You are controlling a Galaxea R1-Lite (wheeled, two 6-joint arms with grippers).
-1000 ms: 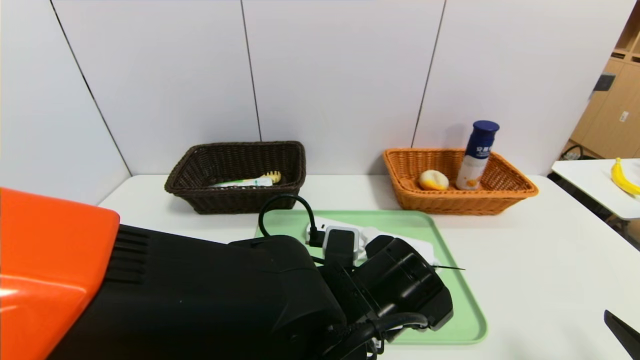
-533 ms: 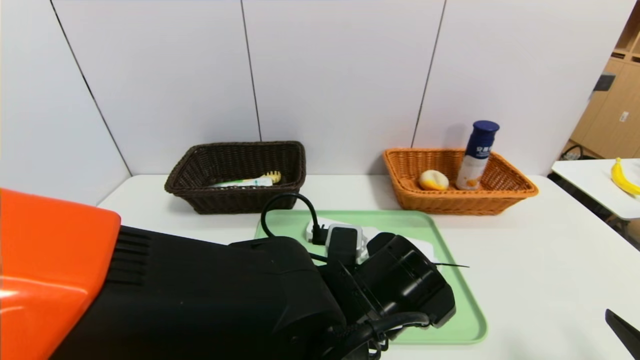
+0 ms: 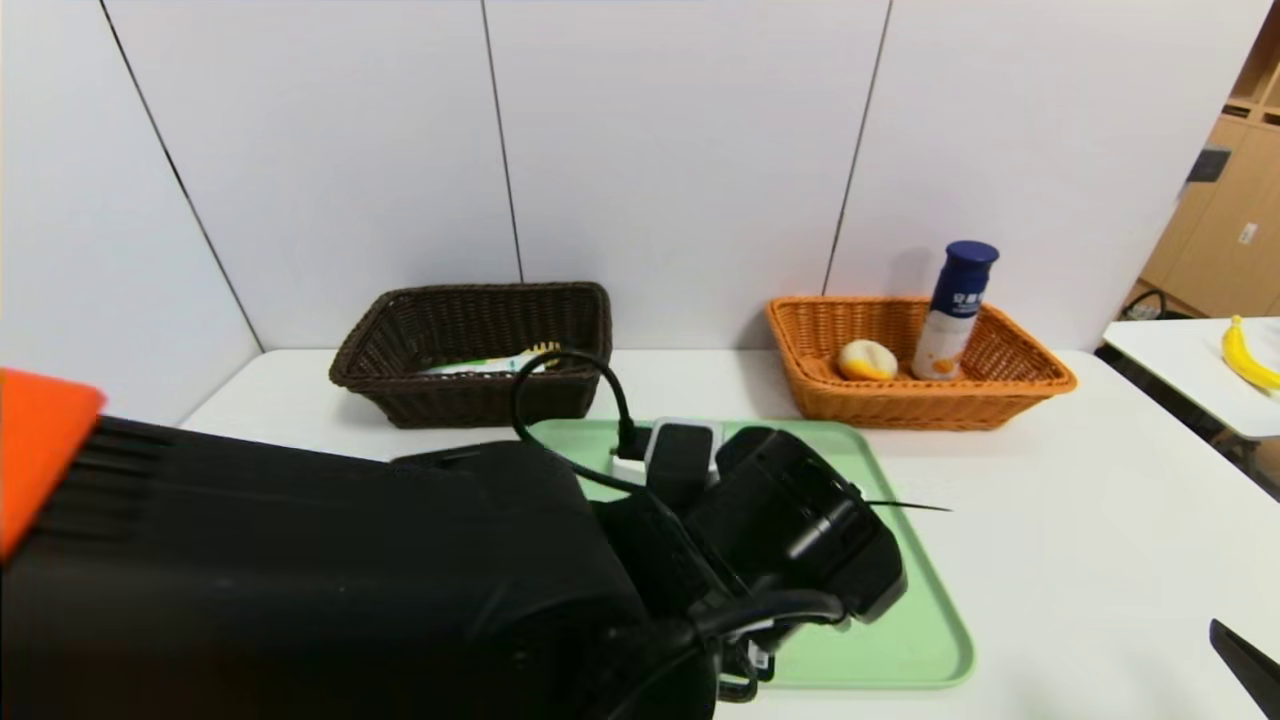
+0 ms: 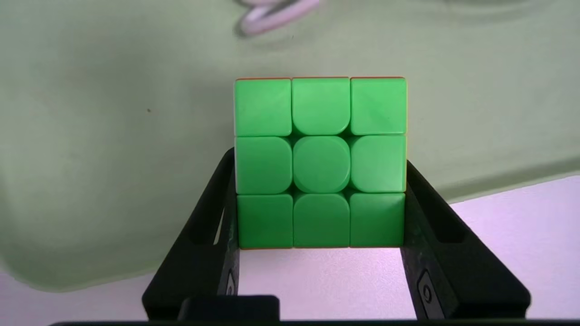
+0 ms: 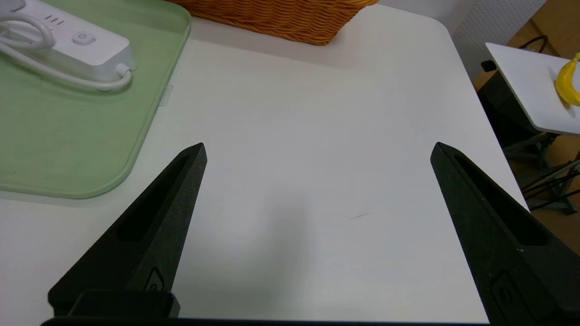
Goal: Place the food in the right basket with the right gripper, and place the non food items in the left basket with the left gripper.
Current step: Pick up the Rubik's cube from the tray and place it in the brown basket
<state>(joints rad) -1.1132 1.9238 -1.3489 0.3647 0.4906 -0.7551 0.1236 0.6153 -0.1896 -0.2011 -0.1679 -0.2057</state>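
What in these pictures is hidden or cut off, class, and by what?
- Head view: green plastic tray and white power strip, mostly behind the left arm.
- Head view: contents of the dark brown wicker basket, behind its rim.
- Left wrist view: green puzzle cube, other faces unseen.
- Head view: right tool, cut by the edge.

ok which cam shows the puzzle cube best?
Left wrist view: the puzzle cube sits mid-frame, green face out, clamped between the left gripper fingers. In the head view the left arm hides it; the right wrist view misses it.
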